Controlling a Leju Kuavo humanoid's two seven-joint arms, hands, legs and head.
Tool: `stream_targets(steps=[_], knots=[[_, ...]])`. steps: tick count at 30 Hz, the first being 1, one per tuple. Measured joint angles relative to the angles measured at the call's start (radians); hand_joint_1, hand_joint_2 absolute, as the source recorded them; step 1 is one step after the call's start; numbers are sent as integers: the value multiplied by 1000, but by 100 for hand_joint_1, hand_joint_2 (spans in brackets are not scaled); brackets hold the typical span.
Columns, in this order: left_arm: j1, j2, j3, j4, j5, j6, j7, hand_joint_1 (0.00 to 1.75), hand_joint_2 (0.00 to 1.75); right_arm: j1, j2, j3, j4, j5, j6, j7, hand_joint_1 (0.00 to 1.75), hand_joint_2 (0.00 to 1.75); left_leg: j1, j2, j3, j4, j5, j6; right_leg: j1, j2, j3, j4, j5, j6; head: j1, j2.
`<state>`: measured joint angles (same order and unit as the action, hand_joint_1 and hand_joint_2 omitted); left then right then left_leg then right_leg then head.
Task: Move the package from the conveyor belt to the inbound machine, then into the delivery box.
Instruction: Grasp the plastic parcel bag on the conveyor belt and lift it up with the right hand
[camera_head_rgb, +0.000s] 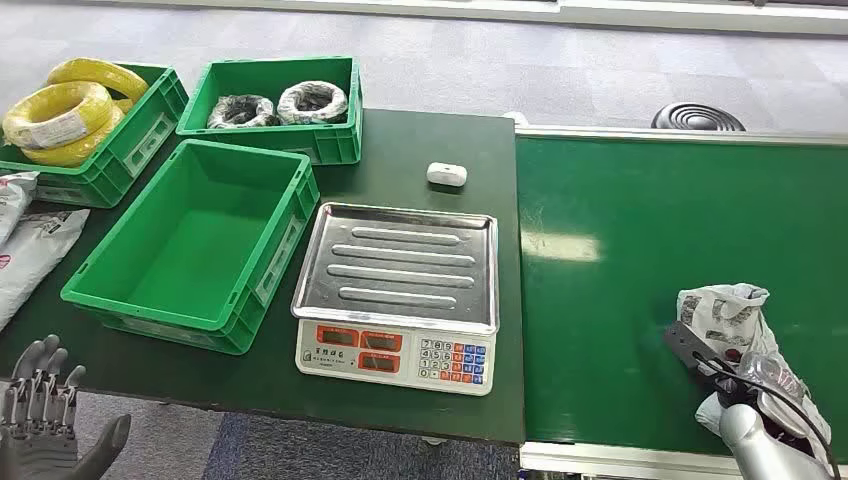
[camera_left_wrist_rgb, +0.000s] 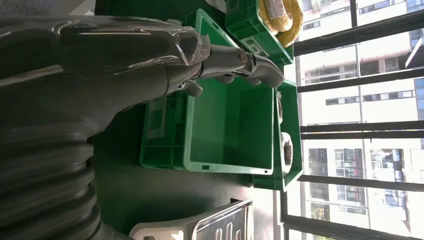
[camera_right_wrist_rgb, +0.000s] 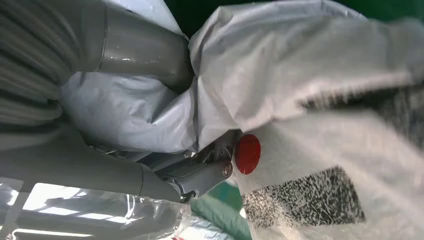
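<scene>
- Closest to you, your right hand is gripping the white package at the near edge of the green conveyor belt; the wrist camera is showing the thumb and a darker finger pressing into the crumpled plastic beside a red dot.
- You are seeing the package held above the belt, well apart from the scale and the crates.
- Your left hand is held up at the near table edge with its fingers spread and nothing in them.
- You are looking at the inbound machine, a scale with a steel tray, standing on the dark table just left of the belt.
- An empty green delivery box is sitting just beside the scale on its left.
- Farther back, you are seeing one crate holding wrapped coils and another crate holding yellow cable coils.
- A small white case is lying behind the scale.
- White bags are lying at the table's left edge.
</scene>
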<state>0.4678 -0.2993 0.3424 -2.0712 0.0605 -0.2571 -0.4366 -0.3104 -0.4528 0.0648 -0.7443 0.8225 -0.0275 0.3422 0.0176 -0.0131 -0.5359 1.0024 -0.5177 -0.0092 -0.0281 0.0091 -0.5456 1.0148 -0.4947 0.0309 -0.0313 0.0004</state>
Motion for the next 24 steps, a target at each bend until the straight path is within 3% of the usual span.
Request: stream_targets(steps=[7, 13, 17, 20, 22, 24], knots=[[-1, -28, 29, -12, -9, -32, 6, 0, 175, 7, 29, -36, -82, 16, -90, -57, 175, 175, 0, 1, 0, 0, 0, 0, 0, 0, -1, 0, 0, 0, 0, 0], [0, -44, 43, -27, -4, -32, -8, 0, 175, 9, 72, -68, -284, -83, -420, -335, 175, 175, 0, 1, 0, 0, 0, 0, 0, 1, -2, 1, 0, 0, 0, 0], [-9, -46, 40, -25, -12, -34, -32, 0, 175, 1, 97, -46, -453, -151, -505, -468, 175, 175, 0, 1, -1, 0, 0, 0, 0, 1, -2, 1, 0, 0, 0, 0], [-34, -31, 24, -14, -18, -12, -42, 0, 175, -45, 131, 17, -560, -136, -455, -504, 175, 175, 0, 3, -2, -1, 1, -1, 0, 3, -2, 2, 1, -1, 0, 0], [-62, -7, -1, 2, -17, 12, -47, 0, 175, -106, 174, 91, -615, -116, -325, -495, 175, 175, 1, 6, 0, -1, 2, -3, 1, 6, -3, 2, 2, -2, 0, 0], [-99, 24, -33, 25, -12, 33, -49, 0, 175, -175, 226, 179, -642, -126, -132, -470, 175, 175, 1, 6, 1, -1, 4, -4, 1, 7, -5, 3, 2, -3, 0, 0]])
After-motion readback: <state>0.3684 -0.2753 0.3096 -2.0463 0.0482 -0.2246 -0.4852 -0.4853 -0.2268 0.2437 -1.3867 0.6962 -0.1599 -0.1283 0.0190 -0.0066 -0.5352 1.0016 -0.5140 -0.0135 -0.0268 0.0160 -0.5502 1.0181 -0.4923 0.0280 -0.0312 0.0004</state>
